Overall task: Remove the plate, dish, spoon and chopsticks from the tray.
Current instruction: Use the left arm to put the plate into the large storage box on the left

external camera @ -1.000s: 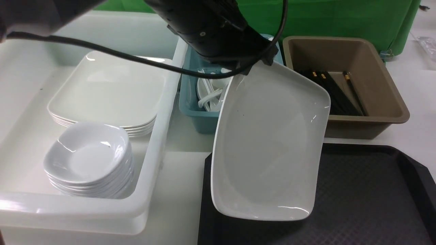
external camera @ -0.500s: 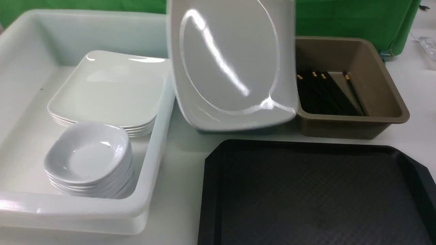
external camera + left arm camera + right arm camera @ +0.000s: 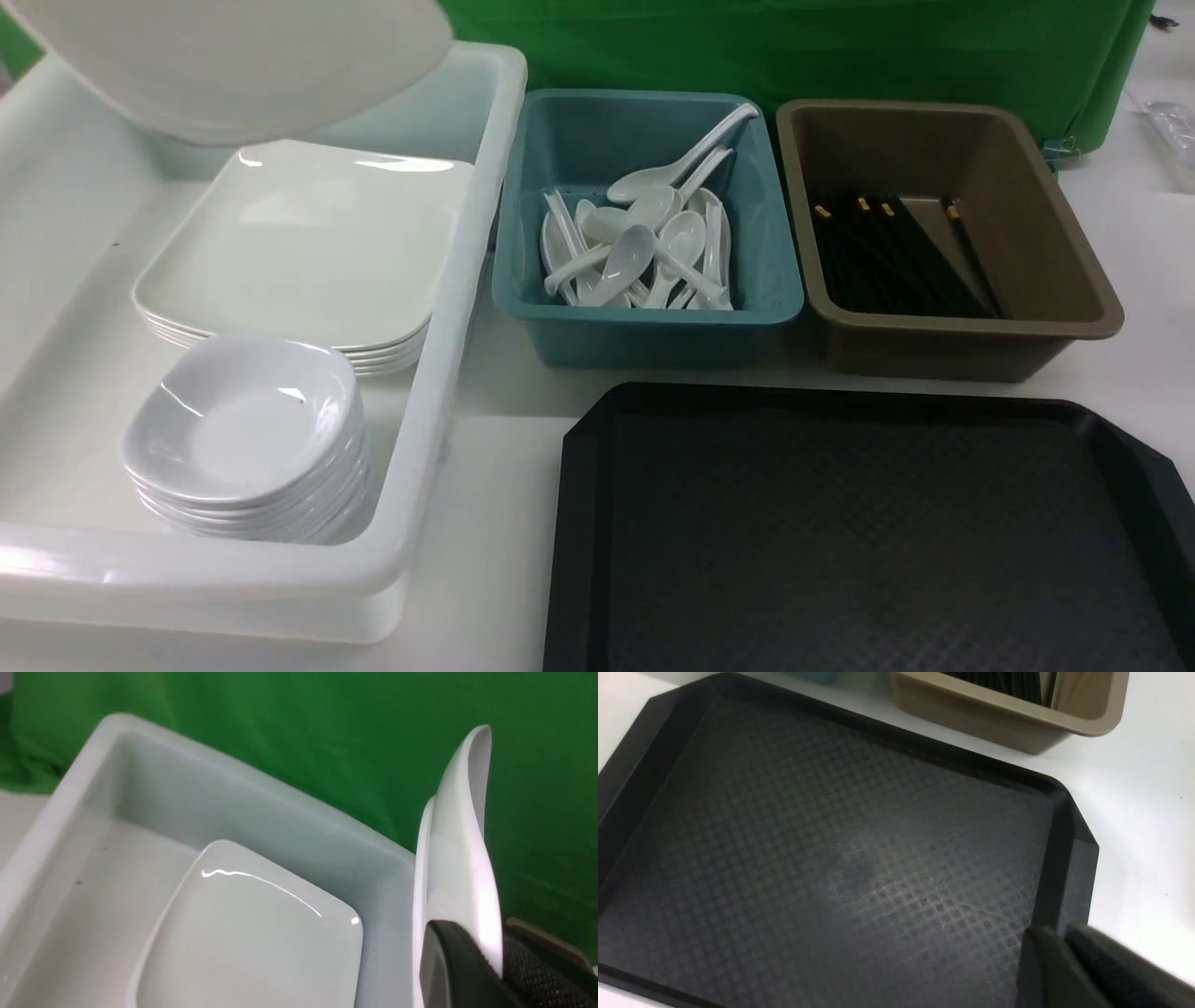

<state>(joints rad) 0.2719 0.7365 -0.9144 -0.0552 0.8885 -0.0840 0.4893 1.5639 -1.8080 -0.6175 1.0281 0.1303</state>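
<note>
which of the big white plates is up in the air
The plate clamped in the left gripper, above the white tub; the other plates lie stacked flat inside it.

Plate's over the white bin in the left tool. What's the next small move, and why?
Probably lower the plate flat onto the plate stack in the white bin. The left tool grips its rim, it hangs tilted above that stack, and the tray shows nothing left on it.
</note>
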